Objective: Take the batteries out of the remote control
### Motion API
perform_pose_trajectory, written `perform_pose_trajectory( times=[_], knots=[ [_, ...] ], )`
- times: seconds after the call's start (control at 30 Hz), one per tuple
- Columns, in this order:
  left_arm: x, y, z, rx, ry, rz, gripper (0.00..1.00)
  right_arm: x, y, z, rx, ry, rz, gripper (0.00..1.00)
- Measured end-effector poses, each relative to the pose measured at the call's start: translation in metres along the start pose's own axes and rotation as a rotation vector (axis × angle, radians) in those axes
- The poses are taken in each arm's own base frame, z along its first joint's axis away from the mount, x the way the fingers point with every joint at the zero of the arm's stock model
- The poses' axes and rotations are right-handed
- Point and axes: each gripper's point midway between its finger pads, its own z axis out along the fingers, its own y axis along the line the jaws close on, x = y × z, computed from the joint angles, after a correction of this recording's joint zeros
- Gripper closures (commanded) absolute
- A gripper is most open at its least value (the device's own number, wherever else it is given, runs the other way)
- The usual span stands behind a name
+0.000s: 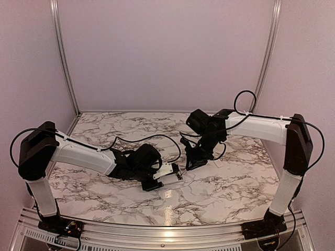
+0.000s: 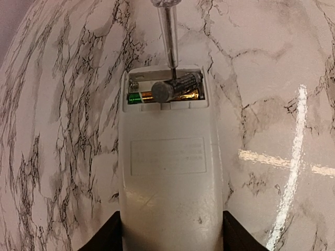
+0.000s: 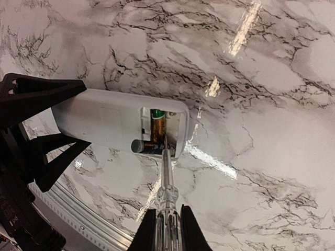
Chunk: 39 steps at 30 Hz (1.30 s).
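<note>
The white remote control (image 2: 170,178) lies on the marble table, back face up, and my left gripper (image 2: 171,232) is shut on its sides at the near end. In its open recess lie the batteries: a golden-orange battery (image 2: 140,97) lies flat, and a dark battery (image 2: 180,85) is tilted up at one end. My right gripper (image 3: 167,212) is shut on a long thin grey rod (image 3: 166,170) whose tip rests in the recess against the dark battery (image 3: 149,147). In the top view the remote (image 1: 168,172) lies between the left gripper (image 1: 152,175) and the right gripper (image 1: 192,161).
Marble tabletop (image 1: 220,188) all around. An aluminium rail (image 3: 78,219) runs along the table's near edge, at the lower left in the right wrist view. Frame posts (image 1: 63,57) and pale walls enclose the back and sides.
</note>
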Motion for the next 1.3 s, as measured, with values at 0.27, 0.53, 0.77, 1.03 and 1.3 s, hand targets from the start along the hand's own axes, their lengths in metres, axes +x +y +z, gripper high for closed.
perform_pose_trajectory(
  times=[0.27, 0.53, 0.77, 1.03, 1.3],
  knots=[
    [0.006, 0.0, 0.001, -0.015, 0.014, -0.02, 1.0, 0.006, 0.003, 0.001, -0.02, 0.012, 0.017, 1.0],
    [0.007, 0.001, 0.002, -0.022, 0.009, -0.05, 1.0, 0.011, 0.016, 0.002, -0.038, 0.016, 0.002, 1.0],
    [0.008, -0.001, 0.002, -0.02, 0.012, -0.061, 1.0, 0.012, 0.018, 0.002, -0.038, 0.017, 0.005, 1.0],
    [0.008, 0.0, 0.002, -0.022, 0.01, -0.082, 1.0, 0.01, 0.02, -0.003, -0.031, 0.015, 0.001, 1.0],
    [0.009, -0.002, -0.007, -0.016, -0.004, -0.132, 1.0, 0.001, 0.032, -0.024, -0.037, -0.021, -0.017, 1.0]
  ],
)
